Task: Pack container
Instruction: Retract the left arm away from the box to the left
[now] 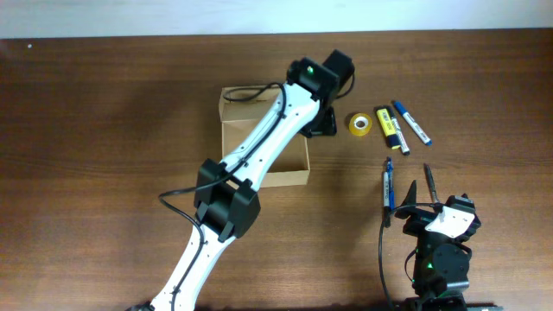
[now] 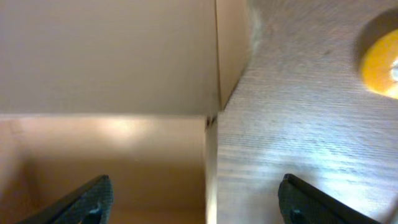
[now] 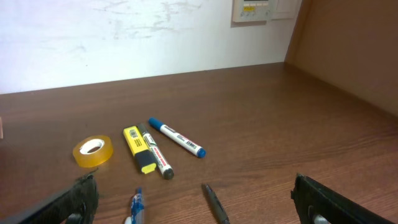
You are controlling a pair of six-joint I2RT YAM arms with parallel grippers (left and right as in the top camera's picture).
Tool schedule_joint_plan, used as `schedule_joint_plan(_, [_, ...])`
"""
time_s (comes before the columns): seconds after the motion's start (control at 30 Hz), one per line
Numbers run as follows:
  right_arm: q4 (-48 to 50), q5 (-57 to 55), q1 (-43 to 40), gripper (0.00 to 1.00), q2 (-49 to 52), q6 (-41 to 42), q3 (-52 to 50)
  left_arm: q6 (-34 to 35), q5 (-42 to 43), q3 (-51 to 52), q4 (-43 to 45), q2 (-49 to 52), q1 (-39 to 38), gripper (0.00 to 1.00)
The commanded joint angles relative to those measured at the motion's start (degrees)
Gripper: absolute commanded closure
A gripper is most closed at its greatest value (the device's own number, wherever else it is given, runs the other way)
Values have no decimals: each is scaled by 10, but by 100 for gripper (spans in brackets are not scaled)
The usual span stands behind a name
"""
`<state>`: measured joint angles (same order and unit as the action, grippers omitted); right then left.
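Lettering on blue-capped marker (image 3: 177,138) too small to read; container (image 1: 235,138) plain tan.

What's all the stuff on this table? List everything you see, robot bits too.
cardboard box: one, tan, open, mid-table under the left arm
tape roll: one, yellow, right of the box
highlighter: one, yellow, right of the tape
black-capped markers: two, white bodies, one beside the highlighter, one beside the blue pen
blue marker: one, white body, rightmost
blue pen: one, near the right arm
black pen: one, right of the blue pen
table: one, brown wood
left gripper: black, open, at the box's wall
right gripper: black, open, near the pens
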<state>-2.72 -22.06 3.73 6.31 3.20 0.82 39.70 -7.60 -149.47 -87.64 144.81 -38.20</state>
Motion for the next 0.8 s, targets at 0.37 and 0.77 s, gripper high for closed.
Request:
schedule_joint_plan(0.37, [0, -7, -4, 1, -4, 2, -5, -116, -80, -212, -90, -129, 17, 0])
schedule_joint_plan(0.77, [0, -7, -4, 1, -4, 2, -5, -215, -214, -175, -90, -358, 201, 0])
